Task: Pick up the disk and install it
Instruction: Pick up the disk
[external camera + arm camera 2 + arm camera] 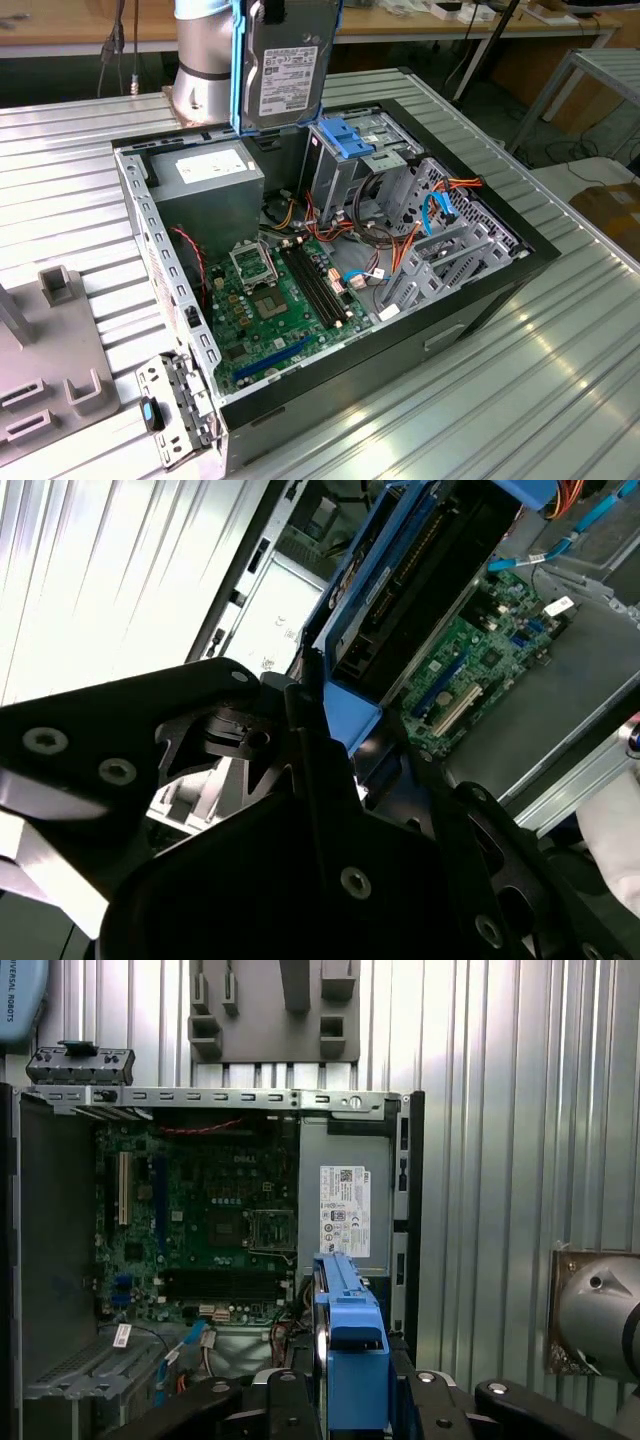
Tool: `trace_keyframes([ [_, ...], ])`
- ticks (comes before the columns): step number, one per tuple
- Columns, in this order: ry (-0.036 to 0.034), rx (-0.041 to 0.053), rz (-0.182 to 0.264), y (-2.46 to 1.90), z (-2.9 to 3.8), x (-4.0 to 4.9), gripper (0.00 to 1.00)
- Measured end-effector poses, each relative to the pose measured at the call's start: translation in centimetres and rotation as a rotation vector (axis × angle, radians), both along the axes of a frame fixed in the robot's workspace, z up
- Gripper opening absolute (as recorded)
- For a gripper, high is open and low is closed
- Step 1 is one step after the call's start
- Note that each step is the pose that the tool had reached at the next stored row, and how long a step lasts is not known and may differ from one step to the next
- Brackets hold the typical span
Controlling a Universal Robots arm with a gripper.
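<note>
Surface: ribbed metal table.
Gripper: pinching disk by its rails.
Disk: long axis vert.; drive cage just below, twd the exterior view's right.

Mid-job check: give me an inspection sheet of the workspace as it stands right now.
Surface: ribbed metal table, carrying the open computer case.
Job's things: the disk stands upright in its blue carrier, held above the case, not yet in the drive cage.
Clutter: grey fixture block at the exterior view's left.
Grippers: gripper shut on the disk.
Cables: orange and red wire bundles and a blue cable loose inside the case.
Surroundings: wooden benches behind the table.
</note>
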State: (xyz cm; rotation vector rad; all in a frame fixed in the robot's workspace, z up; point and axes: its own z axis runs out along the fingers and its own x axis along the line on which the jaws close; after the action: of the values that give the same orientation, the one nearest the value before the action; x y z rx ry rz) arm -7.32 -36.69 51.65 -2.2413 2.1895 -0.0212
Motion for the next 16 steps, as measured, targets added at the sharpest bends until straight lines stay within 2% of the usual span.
trace_keyframes([
  [6, 0.0000, 0.0000, 0.000, 0.00, 0.00, 2.45, 0.36],
  [8, 0.0000, 0.0000, 0.000, 0.00, 0.00, 3.53, 0.36],
  [13, -0.0001, 0.0001, 0.000, 0.00, 0.00, 5.26, 0.36],
  [16, -0.0001, 0.0001, 0.000, 0.00, 0.00, 7.02, 0.36],
])
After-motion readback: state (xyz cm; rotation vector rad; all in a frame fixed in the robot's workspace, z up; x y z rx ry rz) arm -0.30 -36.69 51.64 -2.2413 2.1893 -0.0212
